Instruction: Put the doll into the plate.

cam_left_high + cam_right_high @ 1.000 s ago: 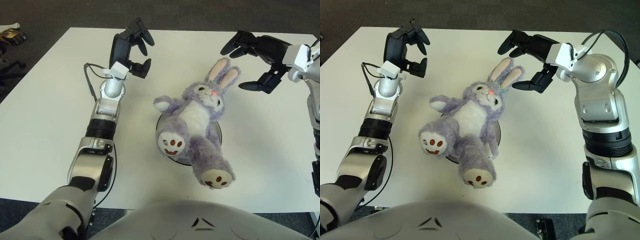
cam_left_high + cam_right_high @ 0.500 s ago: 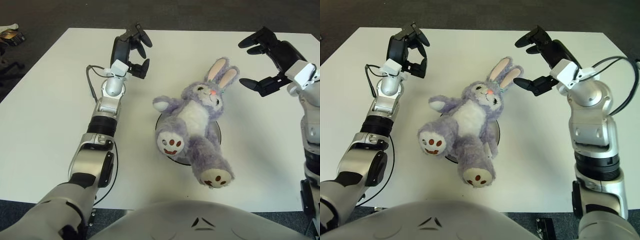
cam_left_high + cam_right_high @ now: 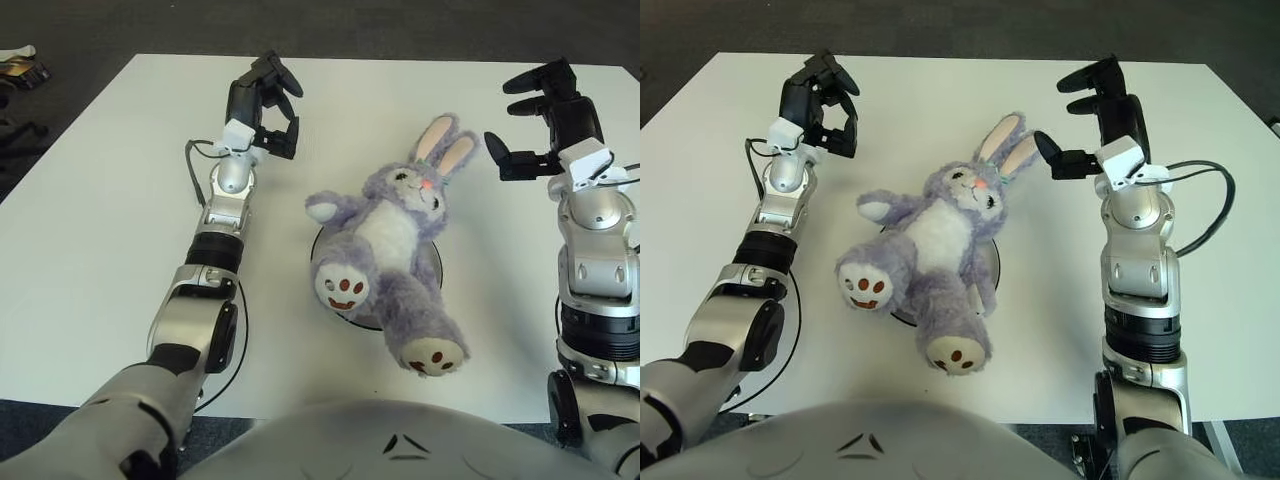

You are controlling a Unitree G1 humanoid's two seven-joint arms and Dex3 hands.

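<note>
A white table [image 3: 90, 230] carries a dark plate [image 3: 432, 268].

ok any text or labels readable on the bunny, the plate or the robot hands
None can be read. The doll, the plate, the table, the left robot hand and the right robot hand show no words, numbers or brand marks.

Fluffy plush cloth doll [image 3: 392, 243], smooth matt table [image 3: 90, 230], dark glossy plate [image 3: 432, 268]
</note>
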